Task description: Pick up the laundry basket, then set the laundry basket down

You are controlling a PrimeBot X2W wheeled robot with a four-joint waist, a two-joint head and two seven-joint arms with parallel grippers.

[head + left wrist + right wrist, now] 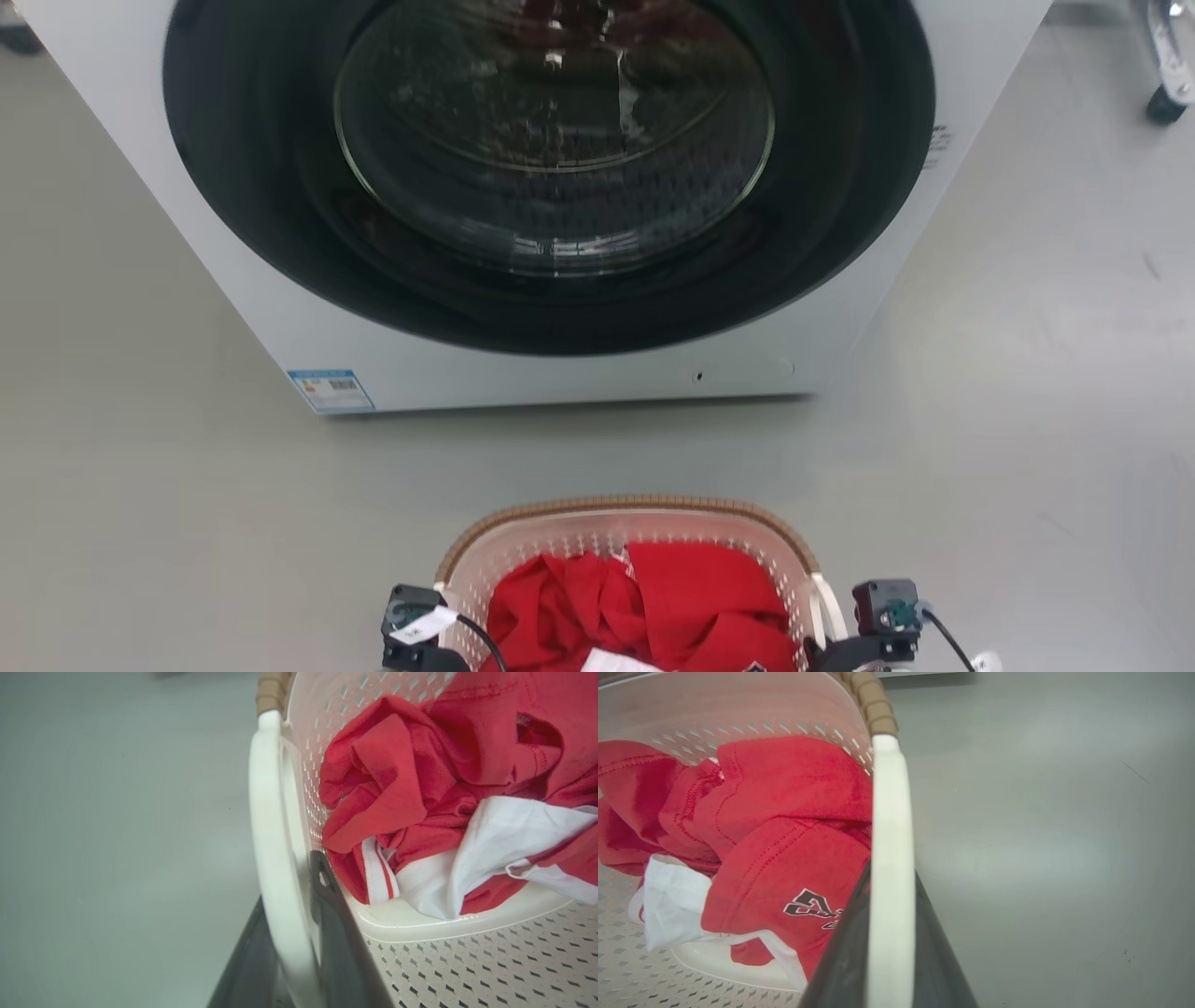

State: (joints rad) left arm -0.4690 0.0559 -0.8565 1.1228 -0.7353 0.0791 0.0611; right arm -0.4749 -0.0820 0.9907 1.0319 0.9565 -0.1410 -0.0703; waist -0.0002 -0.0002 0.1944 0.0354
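- The laundry basket (624,505) sits low in the head view, on or just above the grey floor (140,523) and a short way in front of the washing machine (280,317). It holds crumpled red clothes (653,597) and a piece of white cloth (504,844).
- Progress, as I judge it: both handles are gripped, so the grasp is made. The pictures do not settle whether the basket's base is off the floor, so the lift may be under way or about to begin. The set-down is yet to come.
- The left end effector (289,879) straddles the white left handle (273,826). One dark finger lies outside the bar and the other inside, against the perforated wall, and the two are drawn in on the handle.
- The right end effector (892,875) pinches the white right handle (888,812) the same way, with a finger pressed to each side of it.
- Neither end effector touches the clothes.
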